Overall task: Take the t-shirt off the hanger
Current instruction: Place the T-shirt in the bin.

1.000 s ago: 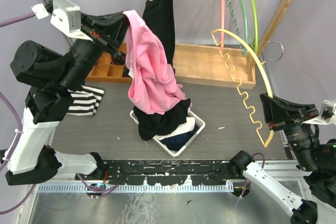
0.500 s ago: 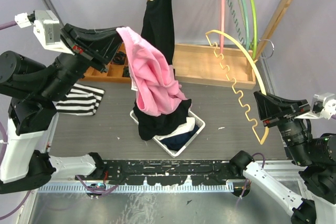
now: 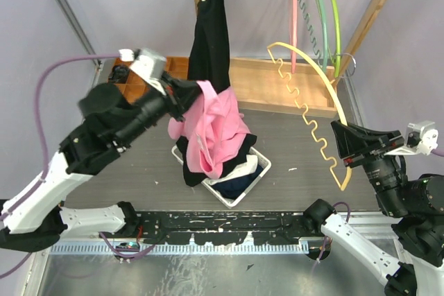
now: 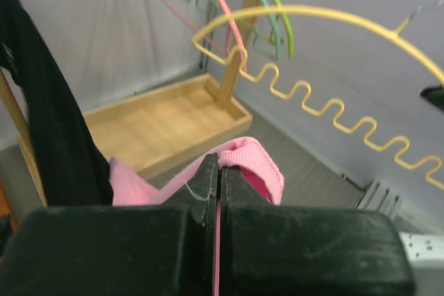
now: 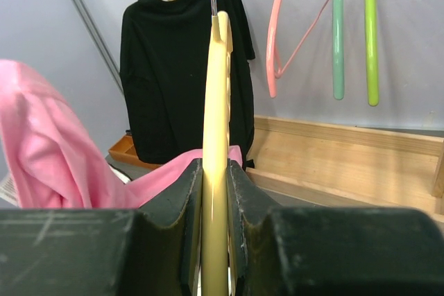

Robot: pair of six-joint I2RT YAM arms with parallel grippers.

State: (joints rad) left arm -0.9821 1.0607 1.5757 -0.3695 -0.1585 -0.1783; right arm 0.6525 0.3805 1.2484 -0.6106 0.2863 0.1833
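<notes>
Right now my left gripper (image 3: 189,93) is pinched on the pink shirt (image 3: 216,129), which hangs at frame centre over the bin (image 3: 258,175); my right gripper (image 3: 345,149), at lower right, is clamped on the yellow hanger (image 3: 310,112), well apart from the shirt

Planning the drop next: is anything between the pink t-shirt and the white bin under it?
Nothing visible does. The pink t-shirt, pinched by the left gripper, hangs over the white bin, its lower folds reaching the dark clothes inside. The yellow hanger sits apart, to the right, in the right gripper.
</notes>
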